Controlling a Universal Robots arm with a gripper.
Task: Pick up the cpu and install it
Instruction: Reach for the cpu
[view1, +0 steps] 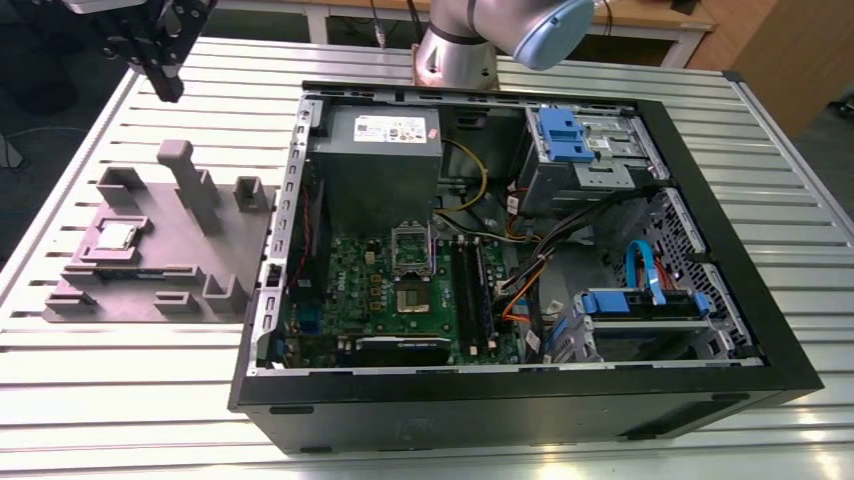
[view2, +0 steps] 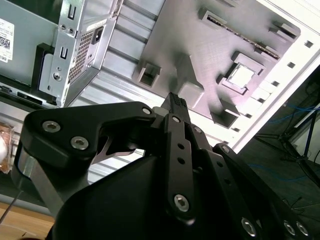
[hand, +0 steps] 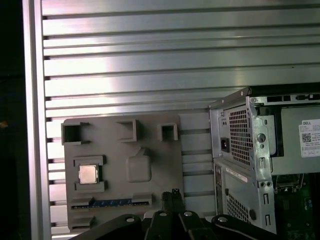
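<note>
The cpu (view1: 118, 237) is a small silvery square lying flat in a recess of the grey parts holder (view1: 200, 250), on the table at the exterior view's left. Both wrist views show it too, the cpu (hand: 88, 174) and the cpu (view2: 241, 75), seated in that same recess. My black gripper (view1: 167, 85) hangs high above the holder. Its fingertips (hand: 175, 192) (view2: 175, 100) meet with nothing between them. Inside the open computer case (view1: 747, 330), the dark cpu socket (view1: 408, 297) sits on the green motherboard, its metal bracket raised.
The holder has tall posts (view1: 187, 180) and a long memory stick (hand: 110, 202) slotted near the cpu. The grey power supply (view1: 380, 150), blue drive bays (view1: 574, 135) and loose cables (view1: 534, 270) crowd the case. The slatted metal table (view1: 134, 400) surrounds it.
</note>
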